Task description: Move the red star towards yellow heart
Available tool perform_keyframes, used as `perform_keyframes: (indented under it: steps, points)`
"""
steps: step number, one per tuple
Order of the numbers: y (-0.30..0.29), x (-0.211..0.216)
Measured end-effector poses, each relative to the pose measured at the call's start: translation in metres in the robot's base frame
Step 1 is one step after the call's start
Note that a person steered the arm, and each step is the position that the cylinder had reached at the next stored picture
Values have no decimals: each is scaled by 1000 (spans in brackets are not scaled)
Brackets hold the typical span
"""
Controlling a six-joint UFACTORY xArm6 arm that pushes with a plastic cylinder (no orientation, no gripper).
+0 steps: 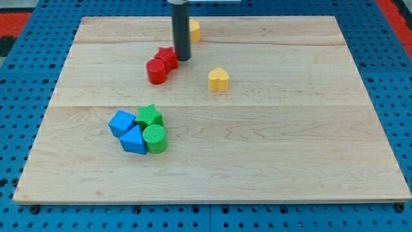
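The red star [167,58] lies on the wooden board at the view's upper middle. A second red block, rounded [156,71], touches it at its lower left. The yellow heart [218,79] lies to the right of and a little below the star, apart from it. My tip [183,59] stands against the star's right side, between the star and the heart. The rod rises out of the view's top.
A yellow block [193,30] sits behind the rod near the board's top edge, partly hidden. A cluster of two blue blocks [121,123] [134,140], a green star [149,116] and a green cylinder [154,138] lies at the view's lower left. The board's edge [206,201] meets blue pegboard.
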State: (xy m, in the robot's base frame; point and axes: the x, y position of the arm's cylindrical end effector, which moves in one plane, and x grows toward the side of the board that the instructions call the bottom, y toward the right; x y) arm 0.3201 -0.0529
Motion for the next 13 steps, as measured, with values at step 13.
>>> perform_keyframes:
  steps: [13]
  points:
    - [-66, -15]
